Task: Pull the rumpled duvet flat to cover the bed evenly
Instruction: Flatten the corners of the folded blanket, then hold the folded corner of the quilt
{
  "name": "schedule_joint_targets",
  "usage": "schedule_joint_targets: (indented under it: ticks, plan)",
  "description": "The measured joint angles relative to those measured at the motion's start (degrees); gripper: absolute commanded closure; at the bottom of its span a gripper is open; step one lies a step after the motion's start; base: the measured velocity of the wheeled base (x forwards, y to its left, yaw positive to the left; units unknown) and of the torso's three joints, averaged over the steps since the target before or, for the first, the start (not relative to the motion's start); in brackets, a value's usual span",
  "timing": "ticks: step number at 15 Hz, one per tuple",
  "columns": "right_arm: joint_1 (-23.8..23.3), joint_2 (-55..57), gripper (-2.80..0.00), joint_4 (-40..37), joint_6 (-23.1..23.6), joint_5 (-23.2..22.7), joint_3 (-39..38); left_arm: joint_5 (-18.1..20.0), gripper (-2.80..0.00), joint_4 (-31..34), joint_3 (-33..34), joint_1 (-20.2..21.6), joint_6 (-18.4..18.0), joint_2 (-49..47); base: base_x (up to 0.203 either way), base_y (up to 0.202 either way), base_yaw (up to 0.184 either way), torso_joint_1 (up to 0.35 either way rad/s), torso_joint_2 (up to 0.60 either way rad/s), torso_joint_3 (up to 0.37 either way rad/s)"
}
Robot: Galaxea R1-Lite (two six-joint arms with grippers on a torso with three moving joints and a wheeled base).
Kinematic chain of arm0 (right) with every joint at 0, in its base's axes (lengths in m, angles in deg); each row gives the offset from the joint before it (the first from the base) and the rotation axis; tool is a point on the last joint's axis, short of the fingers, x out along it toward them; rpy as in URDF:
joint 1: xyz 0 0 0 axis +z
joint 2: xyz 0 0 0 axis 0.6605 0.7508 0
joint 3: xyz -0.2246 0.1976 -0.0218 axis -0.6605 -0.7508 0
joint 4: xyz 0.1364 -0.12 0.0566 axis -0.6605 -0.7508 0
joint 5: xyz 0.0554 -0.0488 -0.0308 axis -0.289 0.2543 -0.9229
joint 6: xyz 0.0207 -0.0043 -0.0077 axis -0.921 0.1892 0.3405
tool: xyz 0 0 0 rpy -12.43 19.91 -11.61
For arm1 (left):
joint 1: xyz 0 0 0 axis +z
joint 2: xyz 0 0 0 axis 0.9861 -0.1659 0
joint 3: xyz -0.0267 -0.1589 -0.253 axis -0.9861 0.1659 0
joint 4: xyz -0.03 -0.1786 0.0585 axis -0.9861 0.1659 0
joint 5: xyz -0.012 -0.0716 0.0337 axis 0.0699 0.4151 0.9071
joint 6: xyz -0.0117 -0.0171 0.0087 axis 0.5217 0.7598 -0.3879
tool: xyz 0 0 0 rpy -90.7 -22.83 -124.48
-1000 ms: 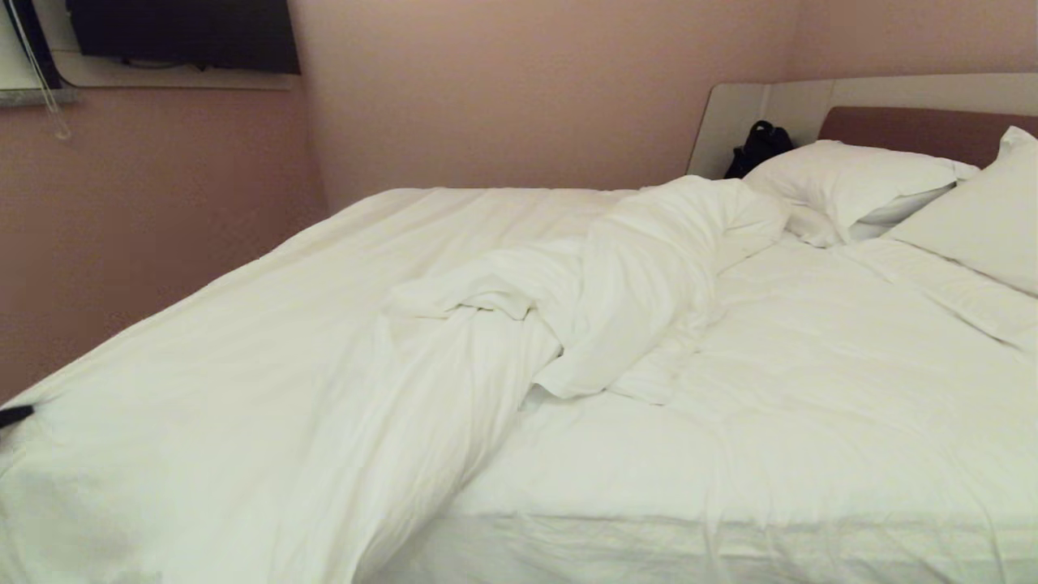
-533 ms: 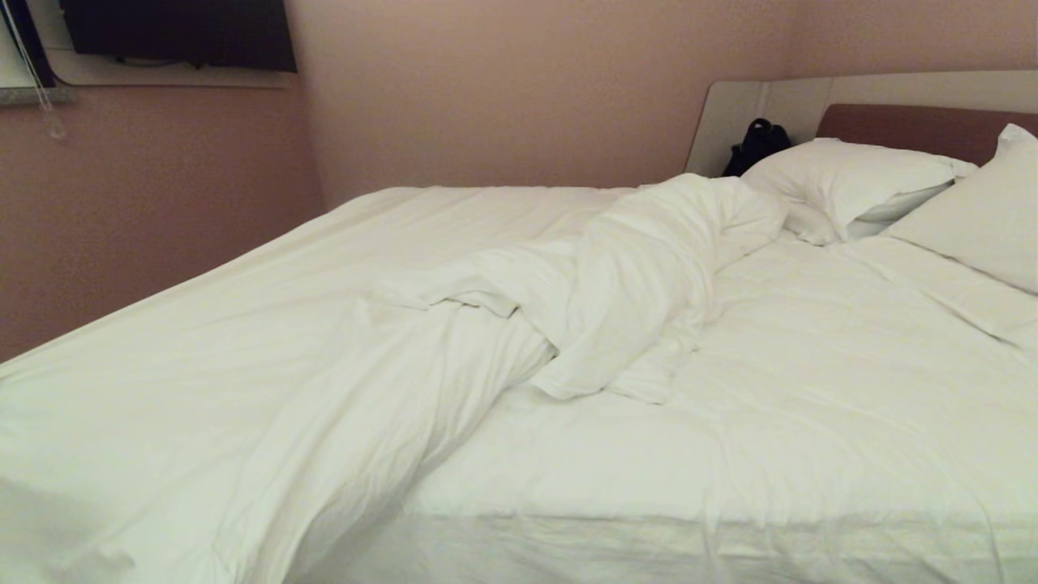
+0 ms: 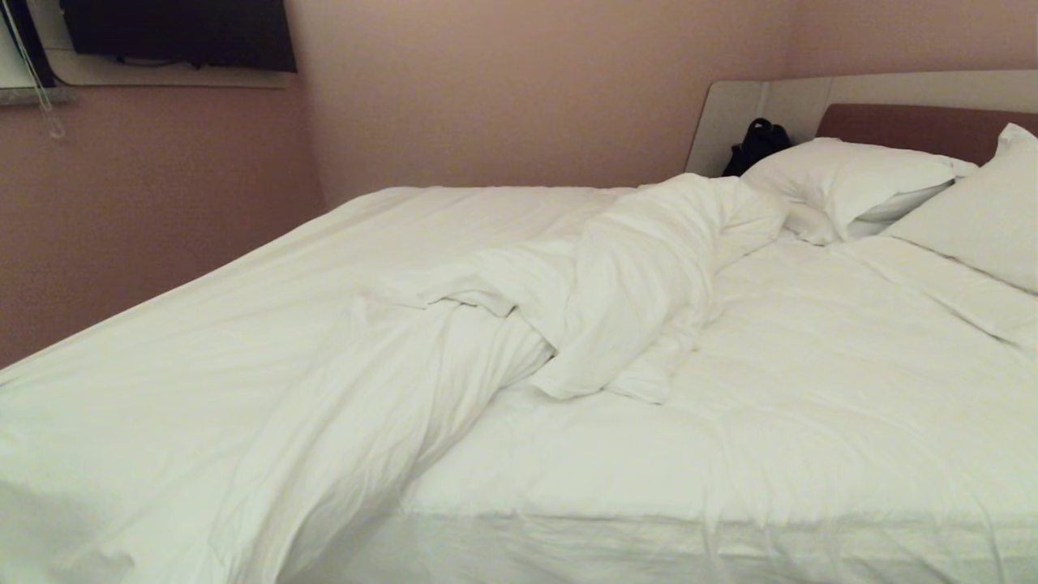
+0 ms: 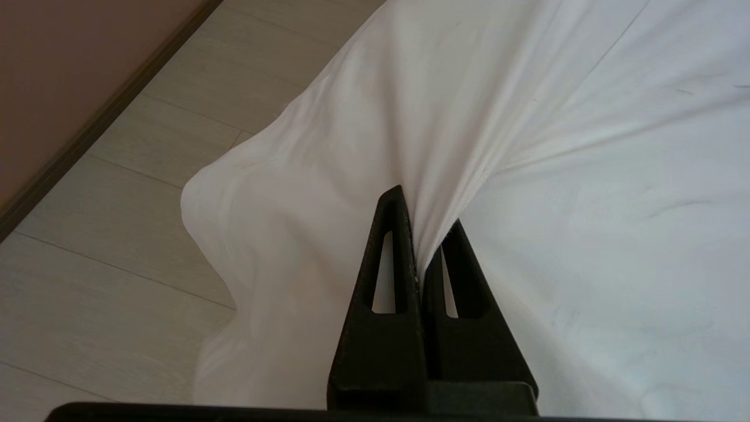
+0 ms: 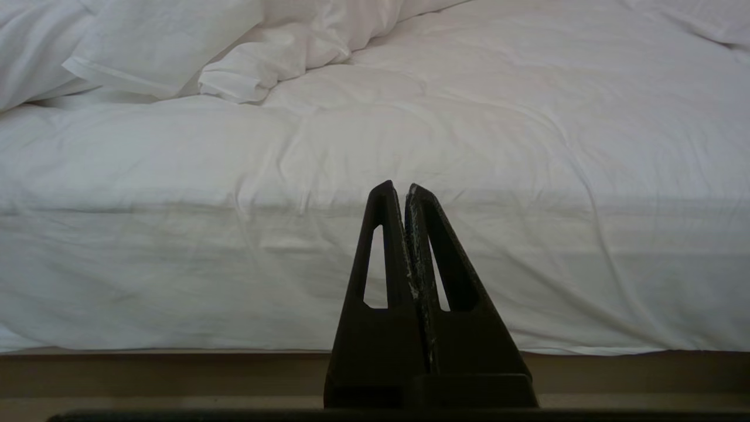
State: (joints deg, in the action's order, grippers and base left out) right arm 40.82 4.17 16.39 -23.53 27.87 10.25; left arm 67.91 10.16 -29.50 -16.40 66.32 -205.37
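White cotton bunches into tight pleats where the left gripper (image 4: 425,234) is clamped on the edge of the duvet (image 3: 584,300), out past the foot corner of the bed (image 3: 811,422) and above the pale plank floor (image 4: 88,281). From that pinch the creases fan back toward the bed, so the cloth looks taut along the line of pull. The duvet's rumpled mass lies as a long ridge running diagonally from the near foot corner of the bed up toward the pillows (image 3: 851,182) at the headboard (image 3: 916,130); the bed surface on the far side of that ridge from the grip, toward the pillows, lies smooth, without the bulky folds. The left arm is plainly the nearer one to the held edge. The right gripper (image 5: 401,187), its fingers pressed together on nothing, hangs low beside the bed's long edge, facing the mattress side.
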Motion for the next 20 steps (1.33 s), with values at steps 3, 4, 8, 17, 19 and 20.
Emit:
schedule_joint_targets:
  ticks: [3, 4, 8, 17, 19, 20]
  plan:
    - [0.00, 0.00, 0.00, 0.01, 0.00, 0.02, 0.00, -0.08, -2.80, 0.12, 0.00, 0.00, 0.09, 0.10, 0.000, 0.000, 0.000, 0.000, 0.00, 0.000]
    - [0.00, 0.00, 0.00, 0.01, 0.00, 0.00, 0.00, -1.12, -2.80, -0.04, 0.04, 0.52, 0.04, 0.13, 0.000, 0.000, 0.000, 0.000, 0.00, 0.000]
    - [0.00, 0.00, 0.00, -0.03, 0.00, 0.00, 0.00, -0.08, -2.80, 0.14, 0.22, 0.86, 0.06, 0.59, 0.000, 0.000, 0.000, 0.000, 0.00, 0.000]
    - [-0.09, 0.00, 0.00, 0.04, 0.00, 0.02, 0.00, 8.18, -2.80, -0.23, 10.89, 2.85, 10.74, 18.67, 0.000, 0.000, 0.000, 0.000, 0.00, 0.000]
    - [0.01, 0.00, 0.00, -0.05, 0.00, 0.04, 0.00, 10.03, -2.80, -0.45, 16.58, 2.13, 14.54, 27.39, 0.000, 0.000, 0.000, 0.000, 0.00, 0.000]
    - [0.00, 0.00, 0.00, -0.07, 0.00, 0.02, 0.00, 10.54, -2.80, -0.40, 20.31, 2.11, 15.97, 32.23, 0.000, 0.000, 0.000, 0.000, 0.00, 0.000]
